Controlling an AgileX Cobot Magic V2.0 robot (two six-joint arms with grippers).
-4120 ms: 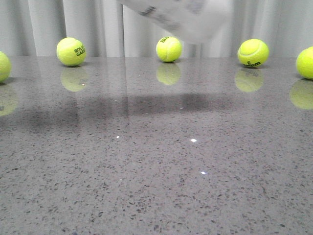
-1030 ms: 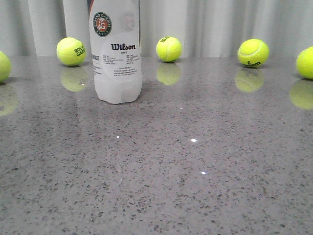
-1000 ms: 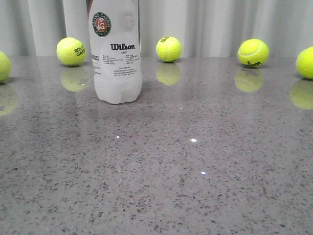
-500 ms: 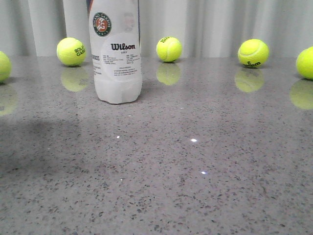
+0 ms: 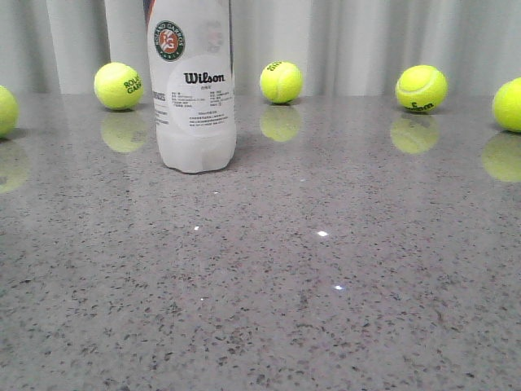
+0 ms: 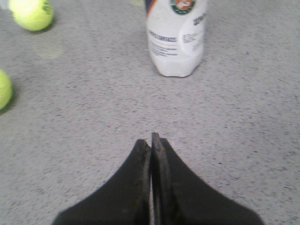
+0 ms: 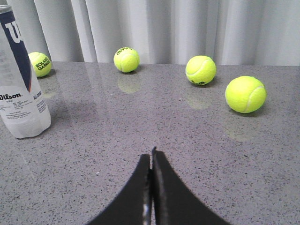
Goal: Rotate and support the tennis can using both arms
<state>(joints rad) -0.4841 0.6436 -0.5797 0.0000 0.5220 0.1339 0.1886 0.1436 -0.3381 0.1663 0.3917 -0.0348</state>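
Observation:
The tennis can (image 5: 194,85) stands upright on the grey speckled table, left of centre and toward the back, with its Wilson lettering and round badge facing the front camera. Its top is cut off by the frame. It also shows in the left wrist view (image 6: 177,37) and in the right wrist view (image 7: 21,89). My left gripper (image 6: 151,140) is shut and empty, well short of the can, above bare table. My right gripper (image 7: 152,157) is shut and empty, far to the can's right. Neither gripper shows in the front view.
Yellow-green tennis balls lie along the table's back edge before a white curtain: one (image 5: 119,85) just left of the can, one (image 5: 281,81) at centre, one (image 5: 421,88) at right, and others at both side edges (image 5: 4,110) (image 5: 510,104).
About four seconds ago the can was tilted in the air at the top of the view; now it stands upright on the table. A shadow on the left half a second ago is gone.

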